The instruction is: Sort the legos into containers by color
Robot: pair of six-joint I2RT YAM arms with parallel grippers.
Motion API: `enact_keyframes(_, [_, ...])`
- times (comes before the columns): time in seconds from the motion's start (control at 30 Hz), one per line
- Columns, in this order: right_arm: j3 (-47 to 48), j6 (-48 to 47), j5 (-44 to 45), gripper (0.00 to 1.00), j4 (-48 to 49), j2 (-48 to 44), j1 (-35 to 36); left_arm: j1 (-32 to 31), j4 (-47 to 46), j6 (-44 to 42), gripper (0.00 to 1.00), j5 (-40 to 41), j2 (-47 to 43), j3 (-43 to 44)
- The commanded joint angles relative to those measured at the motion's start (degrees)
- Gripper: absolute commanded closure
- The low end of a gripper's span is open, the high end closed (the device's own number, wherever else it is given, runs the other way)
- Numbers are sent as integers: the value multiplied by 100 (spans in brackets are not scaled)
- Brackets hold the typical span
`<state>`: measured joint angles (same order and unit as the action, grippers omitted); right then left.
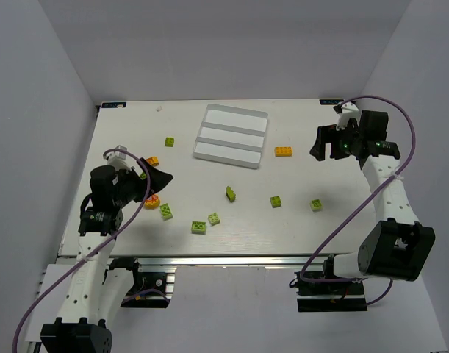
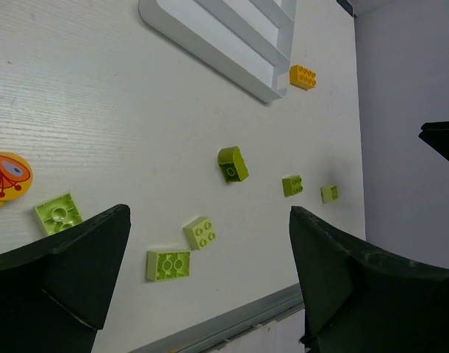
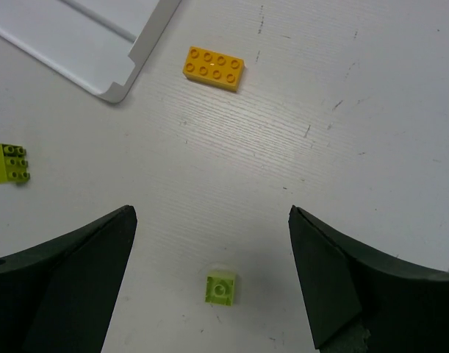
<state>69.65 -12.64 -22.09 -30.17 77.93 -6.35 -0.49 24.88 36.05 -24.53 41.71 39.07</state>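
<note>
Left gripper released, jaws wide, above surface near lime legos. Right gripper released, jaws wide, one lime brick on the surface below. White three-slot tray at 12 o'clock. Orange eight-stud brick just beside tray at its 3 o'clock. Lime legos scattered at its 5–8 o'clock.

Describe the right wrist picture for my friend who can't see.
The open right gripper hangs over a white table, a small green brick lying below it. Beyond lie an orange brick and the corner of a white tray.
</note>
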Motion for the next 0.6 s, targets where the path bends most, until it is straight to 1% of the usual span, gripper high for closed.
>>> enact_keyframes(0.0, [198, -211, -383, 11, -50, 29, 2, -4, 43, 69, 2, -95, -119, -101])
enact_keyframes(0.03, [190, -290, -506, 11, -76, 29, 11, -4, 52, 86, 2, -78, -137, -110])
enact_keyframes(0.17, [198, -1125, -1025, 11, -260, 64, 46, -4, 96, 104, 2, -95, -163, -145])
enact_keyframes(0.2, [198, -1500, -1174, 11, -374, 82, 37, -4, 87, 130, 3, -95, -164, -180])
enact_keyframes(0.3, [251, -1985, -1473, 11, -559, 134, 116, -4, 43, 182, 12, -130, -164, -233])
enact_keyframes(0.33, [242, -2135, -1535, 11, -595, 161, 125, -4, 34, 191, 24, -165, -137, -242])
enact_keyframes(0.37, [225, -2207, -1518, 11, -586, 187, 169, -4, 25, 192, 33, -192, -102, -251])
enact_keyframes(0.43, [303, -2583, -1763, 11, -656, 301, 213, -4, 43, 200, 52, -210, -50, -242])
enact_keyframes(0.47, [356, -2611, -1747, 11, -648, 345, 222, -4, 86, 226, 67, -210, -32, -233])
enact_keyframes(0.5, [444, -2559, -1833, 11, -526, 459, 265, -4, 104, 227, 70, -227, -6, -224])
enact_keyframes(0.53, [523, -2585, -1887, 11, -446, 547, 275, -4, 130, 235, 69, -219, -5, -242])
enact_keyframes(0.57, [628, -2663, -1904, 11, -472, 661, 309, -4, 174, 288, 56, -218, -14, -259])
